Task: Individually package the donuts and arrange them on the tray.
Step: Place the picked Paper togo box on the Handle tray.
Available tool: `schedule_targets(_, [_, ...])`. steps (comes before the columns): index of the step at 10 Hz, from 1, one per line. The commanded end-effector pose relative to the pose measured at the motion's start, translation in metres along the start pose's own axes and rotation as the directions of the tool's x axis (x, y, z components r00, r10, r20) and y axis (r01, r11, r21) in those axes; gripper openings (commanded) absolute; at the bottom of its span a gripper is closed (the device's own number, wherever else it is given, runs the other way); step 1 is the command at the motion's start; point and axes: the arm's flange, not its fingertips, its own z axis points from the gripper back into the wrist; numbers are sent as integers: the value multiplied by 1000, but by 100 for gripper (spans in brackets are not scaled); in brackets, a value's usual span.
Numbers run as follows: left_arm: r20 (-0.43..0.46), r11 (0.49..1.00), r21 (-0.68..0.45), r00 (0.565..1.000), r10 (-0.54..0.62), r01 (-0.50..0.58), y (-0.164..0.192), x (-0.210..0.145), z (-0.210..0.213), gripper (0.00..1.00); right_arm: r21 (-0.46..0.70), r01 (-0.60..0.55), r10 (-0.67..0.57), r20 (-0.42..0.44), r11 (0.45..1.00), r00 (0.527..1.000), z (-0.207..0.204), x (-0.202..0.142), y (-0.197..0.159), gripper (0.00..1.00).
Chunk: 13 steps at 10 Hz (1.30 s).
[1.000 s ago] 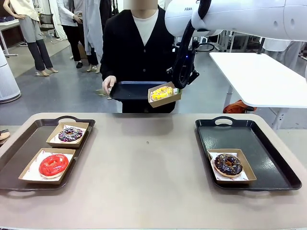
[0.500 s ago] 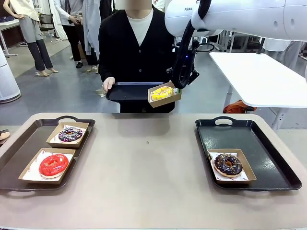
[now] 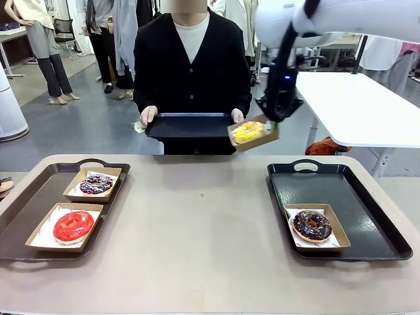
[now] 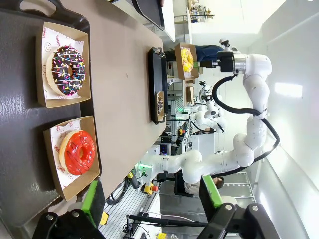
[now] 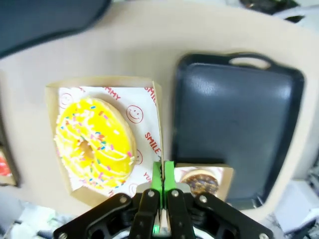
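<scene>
Since a sec ago the right gripper [image 3: 270, 122] has swung toward the robot's right w/ the yellow donut [image 3: 248, 132] in its box [image 3: 253, 134], off the front of the person's tray [image 3: 190, 125] and now just beside that tray's corner, above the table's far edge. The person now has both hands on the tray; the hand [image 3: 237, 115] nearest the box was hidden before.

Right gripper: fingers pressed together, pinching the box's edge; wrist view shows the green pads [image 5: 163, 175] nipped on the cardboard wall [image 5: 158, 124], yellow donut [image 5: 94, 144] lying flat inside on printed paper. Box is held in the air, slightly tilted.

Left gripper [image 4: 149, 199]: fingers spread wide, holding nothing, hovering over the left tray [image 4: 20, 164].

Left tray [image 3: 33, 203] on the table holds two boxes: purple sprinkled donut [image 3: 96, 184] at the far end, red donut [image 3: 73, 225] nearer the robot. Right tray [image 3: 354, 197] has one boxed chocolate donut [image 3: 312, 225] at its near end, the rest bare. Table [image 3: 203, 230] between the trays is tan.
</scene>
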Motion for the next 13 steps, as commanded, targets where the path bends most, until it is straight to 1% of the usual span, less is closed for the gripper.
schedule_targets(1, [2,1000,-1,1000,-3,3,-1,-1,1,100,24,11,-12,33,1000,999,-22,-25,-42,2])
schedule_targets(2, [2,1000,-1,1000,-3,3,-1,-1,1,100,24,14,-16,48,1000,999,-33,-23,-63,2])
schedule_targets(4, [2,1000,-1,1000,-3,3,-1,-1,1,100,49,61,-64,64,997,996,-57,-15,-101,2])
schedule_targets(7, [2,1000,-1,1000,-3,3,-1,-1,1,100,89,60,-66,68,994,995,-85,-21,-129,2])
schedule_targets(9, [2,1000,-1,1000,-3,3,-1,-1,1,100,89,81,-85,41,993,996,-100,-19,-139,2])
schedule_targets(12, [2,1000,-1,1000,-3,3,-1,-1,1,100,59,84,-84,3,995,996,-99,-19,-136,2])
schedule_targets(13, [2,1000,-1,1000,-3,3,-1,-1,1,100,60,93,-95,19,994,995,-103,-19,-136,2])
